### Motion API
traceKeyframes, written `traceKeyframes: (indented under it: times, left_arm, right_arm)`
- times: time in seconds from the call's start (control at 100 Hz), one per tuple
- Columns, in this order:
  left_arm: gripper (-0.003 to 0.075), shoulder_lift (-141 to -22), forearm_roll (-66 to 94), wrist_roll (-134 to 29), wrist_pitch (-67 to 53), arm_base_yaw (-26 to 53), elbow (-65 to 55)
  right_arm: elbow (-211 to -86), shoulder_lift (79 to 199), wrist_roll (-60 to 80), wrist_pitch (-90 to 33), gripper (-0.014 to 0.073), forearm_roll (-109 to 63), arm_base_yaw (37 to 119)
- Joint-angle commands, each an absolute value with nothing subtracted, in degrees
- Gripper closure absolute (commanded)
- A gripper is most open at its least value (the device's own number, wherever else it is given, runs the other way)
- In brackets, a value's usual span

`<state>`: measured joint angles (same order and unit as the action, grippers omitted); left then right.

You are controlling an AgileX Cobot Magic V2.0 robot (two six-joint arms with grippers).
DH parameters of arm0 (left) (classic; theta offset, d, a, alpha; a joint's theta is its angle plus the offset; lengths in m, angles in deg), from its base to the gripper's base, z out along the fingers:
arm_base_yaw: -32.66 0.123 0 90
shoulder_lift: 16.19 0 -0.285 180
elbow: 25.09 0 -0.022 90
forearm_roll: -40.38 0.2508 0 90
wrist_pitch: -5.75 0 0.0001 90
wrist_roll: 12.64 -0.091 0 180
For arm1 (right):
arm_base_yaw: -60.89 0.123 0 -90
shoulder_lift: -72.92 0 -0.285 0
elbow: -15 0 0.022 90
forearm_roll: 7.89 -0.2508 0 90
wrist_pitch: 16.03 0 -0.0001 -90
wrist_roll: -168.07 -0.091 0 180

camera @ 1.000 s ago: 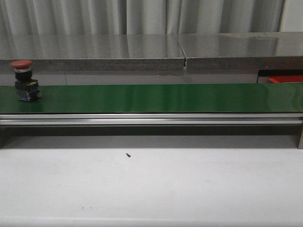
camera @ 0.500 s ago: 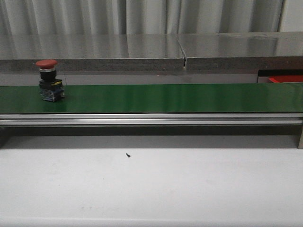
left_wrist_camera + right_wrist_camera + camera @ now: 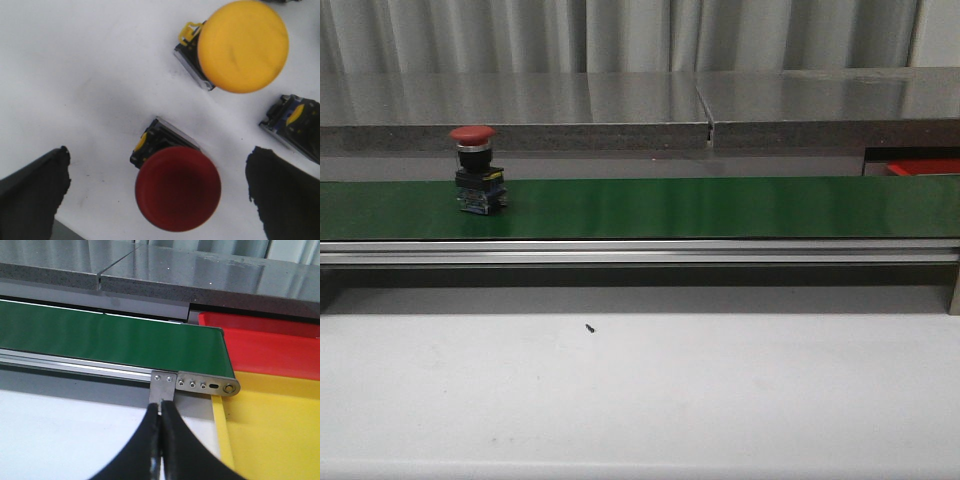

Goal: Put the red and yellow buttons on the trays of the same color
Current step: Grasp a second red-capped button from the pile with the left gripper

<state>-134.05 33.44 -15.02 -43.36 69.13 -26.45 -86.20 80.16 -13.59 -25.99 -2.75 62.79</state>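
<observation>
**A:** Button (image 3: 478, 170) with the red cap — it stands upright on the green belt (image 3: 720, 207), toward the left end, black body under the cap.

**B:** Any arm near it?

**A:** None in the front view. The white counter (image 3: 640, 390) on the near side of the belt carries only a tiny dark speck (image 3: 590, 327).

**B:** And the left gripper (image 3: 160, 200)?

**A:** Its two dark fingers (image 3: 32, 197) stand wide apart over a white surface, holding nothing. Between them, seen from above, sits a second red button (image 3: 177, 187); neither finger touches it. Beyond it is a yellow button (image 3: 242, 45), and off to one side the dark body of a third part (image 3: 295, 125) with a yellow mark, partly cut by the frame edge.

**B:** The right one?

**A:** The right gripper (image 3: 161, 440) has its fingers pressed together, nothing between them. It hangs in front of the belt's right end, near the metal bracket (image 3: 192, 386).

**B:** Trays?

**A:** Just past that end — the red tray (image 3: 270, 345) is farther back and the yellow tray (image 3: 275, 430) nearer, the two side by side and touching. Both show bare floors where visible. In the front view only a sliver of the red one shows at the far right, behind the belt.
</observation>
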Motion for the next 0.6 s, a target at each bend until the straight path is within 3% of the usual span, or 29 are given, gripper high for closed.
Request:
traceKeyframes:
  times: [0.0, 0.23, 0.37, 0.42, 0.59]
  left_arm:
    - [0.0141, -131.3, 33.1, -15.0, -41.2, 69.1, -27.8]
    - [0.0535, -131.3, 33.1, -15.0, -41.1, 69.2, -27.8]
    - [0.0706, -130.8, 32.9, -15.0, -41.9, 69.2, -27.8]
    - [0.0738, -129.9, 32.4, -15.0, -42.0, 69.2, -27.8]
    - [0.0739, -123.4, 30.2, -15.0, -41.8, 69.1, -27.9]
  right_arm:
    - [-86.2, 79.4, -13.4, -21.5, 0.066, -2.4, 62.6]
    - [-86.2, 79.4, -13.4, -21.5, 0.066, -2.4, 62.6]
    - [-86.2, 79.4, -13.4, -21.5, 0.066, -2.4, 62.6]
    - [-86.2, 79.4, -13.4, -21.5, 0.066, -2.4, 62.6]
    - [-86.2, 79.4, -13.4, -21.5, 0.066, -2.4, 62.6]
